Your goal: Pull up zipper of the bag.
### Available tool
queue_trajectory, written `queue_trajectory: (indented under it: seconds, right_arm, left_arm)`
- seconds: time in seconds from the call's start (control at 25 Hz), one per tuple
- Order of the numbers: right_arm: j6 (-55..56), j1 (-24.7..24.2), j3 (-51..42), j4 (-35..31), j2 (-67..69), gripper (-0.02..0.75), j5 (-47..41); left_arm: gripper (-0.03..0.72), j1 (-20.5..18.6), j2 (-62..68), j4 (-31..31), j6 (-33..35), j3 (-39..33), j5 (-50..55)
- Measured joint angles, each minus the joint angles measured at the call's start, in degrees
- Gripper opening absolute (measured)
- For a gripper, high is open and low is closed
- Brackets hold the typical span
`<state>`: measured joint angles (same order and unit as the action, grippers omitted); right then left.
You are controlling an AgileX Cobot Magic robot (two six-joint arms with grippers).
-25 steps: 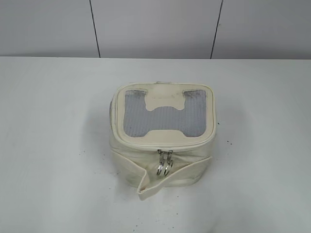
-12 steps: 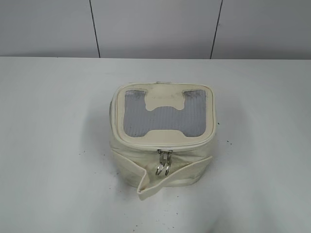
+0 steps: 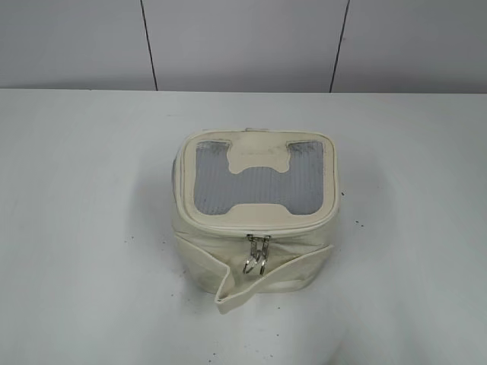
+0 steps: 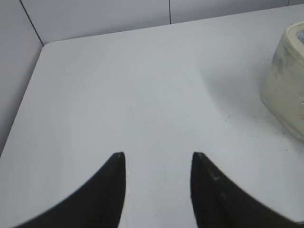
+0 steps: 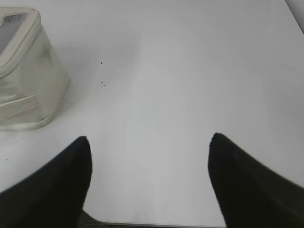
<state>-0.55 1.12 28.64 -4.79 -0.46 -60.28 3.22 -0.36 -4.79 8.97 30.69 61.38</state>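
Bag point(image 3: 255, 220): soft, light, likely to slide on surface point(image 3: 84, 228). Zipper point(image 3: 257, 253): grip ring pulls, near side. Left pincer point(image 4: 157, 164), right pincer point(image 5: 149, 145): apart, empty.

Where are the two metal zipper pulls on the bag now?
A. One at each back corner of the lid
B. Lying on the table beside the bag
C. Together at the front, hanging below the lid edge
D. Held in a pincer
C. The zipper pulls hang side by side at the front of the bag, just under the lid edge, above the strap band.
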Motion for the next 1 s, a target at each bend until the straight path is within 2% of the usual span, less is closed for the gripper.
queue_trajectory:
  seconds: [1.0]
  right_arm:
    - [0.00,0.74,0.00,0.00,-0.11,0.571,0.00]
  left_arm:
    - [0.348,0.00,0.00,0.00,0.00,0.00,0.00]
